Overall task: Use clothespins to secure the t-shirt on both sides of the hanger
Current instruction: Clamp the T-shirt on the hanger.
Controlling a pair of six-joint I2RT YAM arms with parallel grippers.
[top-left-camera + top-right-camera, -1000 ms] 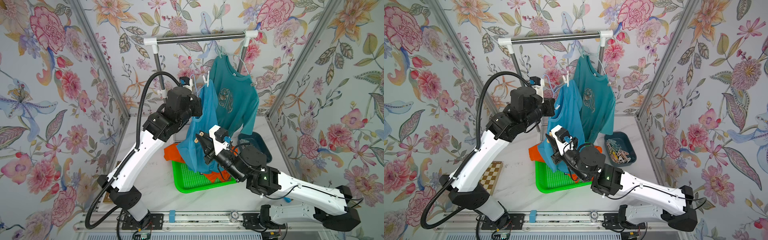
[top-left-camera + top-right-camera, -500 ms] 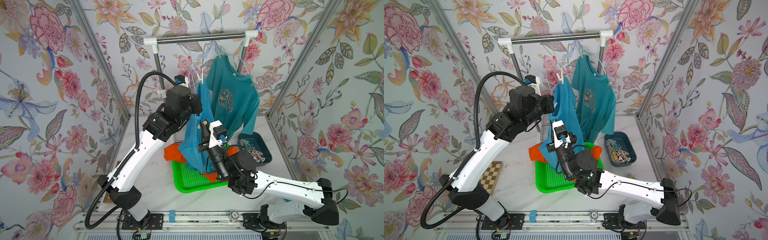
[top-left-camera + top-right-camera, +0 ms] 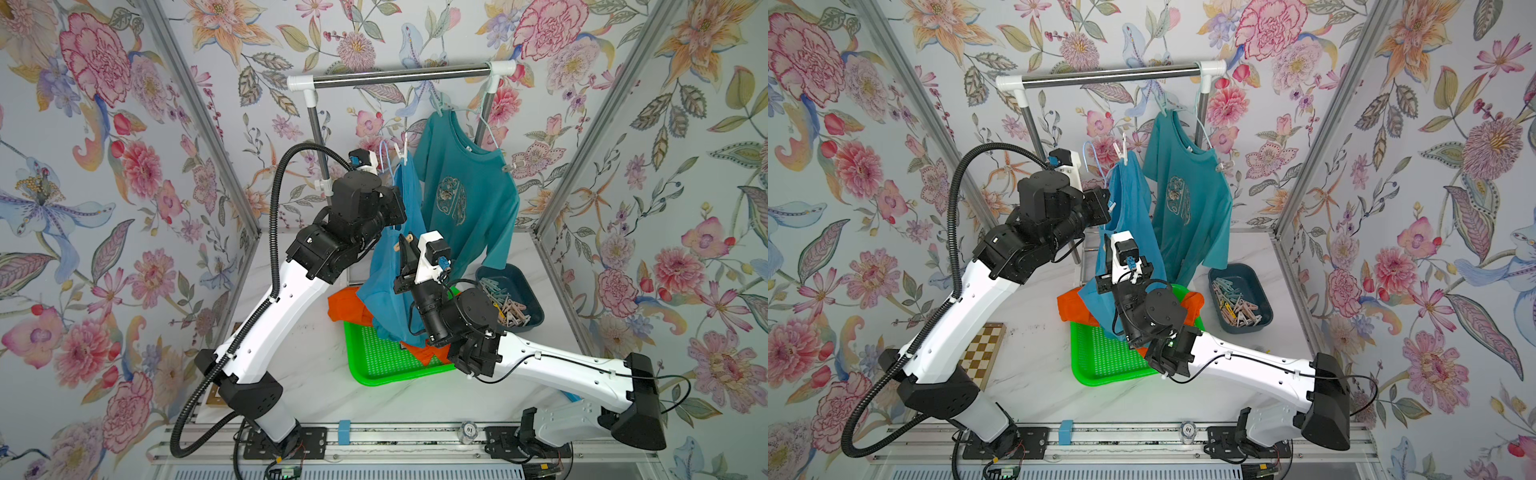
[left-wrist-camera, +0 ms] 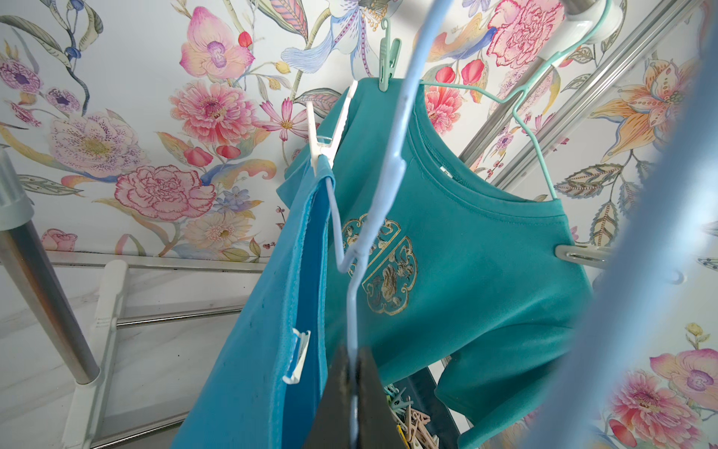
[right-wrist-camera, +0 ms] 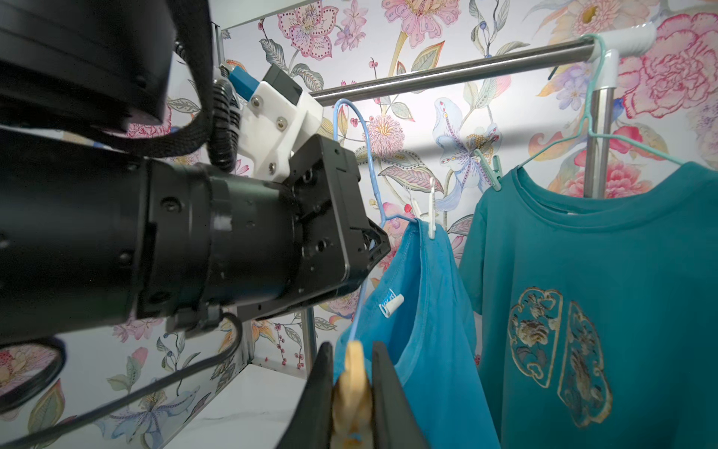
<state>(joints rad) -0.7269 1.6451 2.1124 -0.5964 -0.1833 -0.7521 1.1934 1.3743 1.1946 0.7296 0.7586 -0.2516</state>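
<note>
The teal t-shirt (image 3: pixel 465 195) carries a gold emblem; the blue t-shirt (image 3: pixel 386 274) has a pale blue hanger (image 4: pixel 393 171). One clothespin (image 5: pixel 351 385) is beige, the binned clothespins (image 3: pixel 509 309) pastel. The tray (image 3: pixel 380 355) is perforated green, the worktop (image 3: pixel 316 374) white marble.

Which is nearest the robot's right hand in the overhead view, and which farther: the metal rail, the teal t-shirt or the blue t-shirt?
1. Blue t-shirt: just behind the right hand.
2. Teal t-shirt: hanging farther back, rightward.
3. Metal rail: highest, by the back wall.
</note>
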